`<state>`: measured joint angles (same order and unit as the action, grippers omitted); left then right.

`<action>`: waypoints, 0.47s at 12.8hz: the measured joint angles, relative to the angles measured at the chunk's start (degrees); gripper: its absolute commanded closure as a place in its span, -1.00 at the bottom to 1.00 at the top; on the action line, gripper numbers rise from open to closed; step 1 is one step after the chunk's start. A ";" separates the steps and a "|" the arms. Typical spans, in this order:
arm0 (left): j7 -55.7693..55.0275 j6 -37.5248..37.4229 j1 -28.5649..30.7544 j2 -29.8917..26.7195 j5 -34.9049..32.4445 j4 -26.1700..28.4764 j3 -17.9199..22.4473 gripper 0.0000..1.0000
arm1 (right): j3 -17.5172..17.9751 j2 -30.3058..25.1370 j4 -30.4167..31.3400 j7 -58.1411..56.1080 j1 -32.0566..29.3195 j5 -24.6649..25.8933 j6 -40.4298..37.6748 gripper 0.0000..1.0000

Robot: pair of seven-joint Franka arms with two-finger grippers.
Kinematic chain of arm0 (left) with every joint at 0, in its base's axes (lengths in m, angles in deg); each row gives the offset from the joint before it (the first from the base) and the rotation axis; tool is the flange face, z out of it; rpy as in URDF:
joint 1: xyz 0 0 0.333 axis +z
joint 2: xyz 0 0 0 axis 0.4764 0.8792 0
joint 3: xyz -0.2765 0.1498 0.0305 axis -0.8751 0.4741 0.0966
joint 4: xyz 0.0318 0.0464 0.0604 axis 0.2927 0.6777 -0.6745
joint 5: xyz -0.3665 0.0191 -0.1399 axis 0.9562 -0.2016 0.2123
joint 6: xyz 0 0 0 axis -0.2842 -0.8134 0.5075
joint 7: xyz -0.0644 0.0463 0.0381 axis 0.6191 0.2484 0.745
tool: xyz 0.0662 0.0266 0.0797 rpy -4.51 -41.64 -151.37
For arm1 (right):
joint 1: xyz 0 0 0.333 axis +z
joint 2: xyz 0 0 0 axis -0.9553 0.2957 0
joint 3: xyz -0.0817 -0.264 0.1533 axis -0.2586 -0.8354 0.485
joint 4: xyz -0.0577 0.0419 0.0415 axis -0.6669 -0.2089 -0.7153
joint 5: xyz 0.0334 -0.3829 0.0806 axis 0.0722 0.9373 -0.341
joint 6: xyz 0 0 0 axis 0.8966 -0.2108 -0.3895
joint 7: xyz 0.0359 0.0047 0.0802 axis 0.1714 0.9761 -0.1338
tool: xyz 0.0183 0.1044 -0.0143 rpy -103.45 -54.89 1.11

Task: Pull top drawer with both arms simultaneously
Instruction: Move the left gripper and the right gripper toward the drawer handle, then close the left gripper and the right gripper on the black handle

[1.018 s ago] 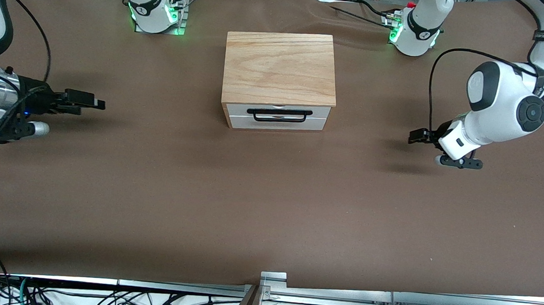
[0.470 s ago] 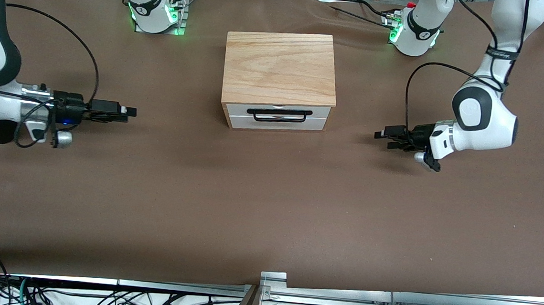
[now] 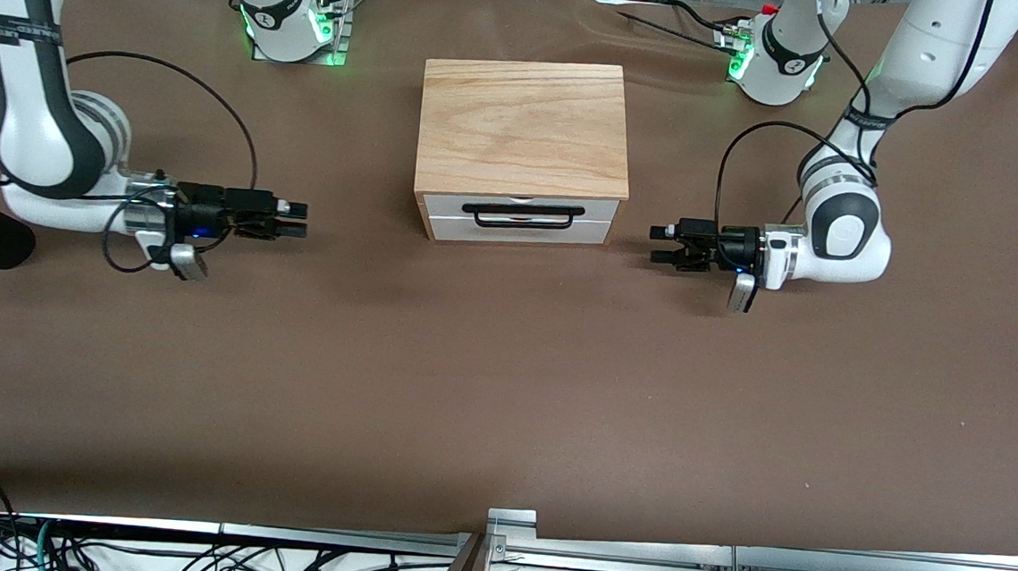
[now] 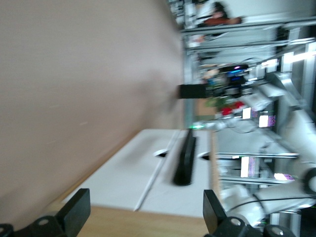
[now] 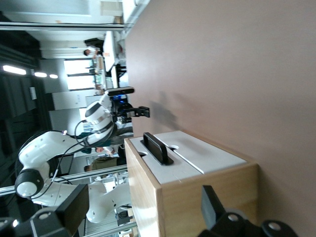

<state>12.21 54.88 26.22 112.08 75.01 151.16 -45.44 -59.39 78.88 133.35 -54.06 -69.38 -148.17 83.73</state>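
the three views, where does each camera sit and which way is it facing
Front view: high across the table, facing the bases; shows both arms, the left gripper and right gripper flanking the wooden box.
Left wrist view: on the left wrist, looking along the drawer fronts at the black handle; own fingertips show, open.
Right wrist view: on the right wrist, facing the box's end; own fingertips open.
Shared: the top drawer with its handle, in all three.

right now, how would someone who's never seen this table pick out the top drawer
Find the wooden box in the middle of the brown table. Its front, facing the front camera, has two stacked white panels. The top drawer is the upper one: the wide black wire handle hangs from it.
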 measured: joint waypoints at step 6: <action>7.99 -2.06 -0.54 6.36 11.33 -2.53 -7.45 -0.81 | 0.26 8.34 2.16 -18.87 8.68 -19.09 0.41 -0.99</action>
<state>20.21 52.82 25.67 118.44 86.34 148.62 -52.89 -59.12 87.22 135.52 -72.93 -60.71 -167.26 84.14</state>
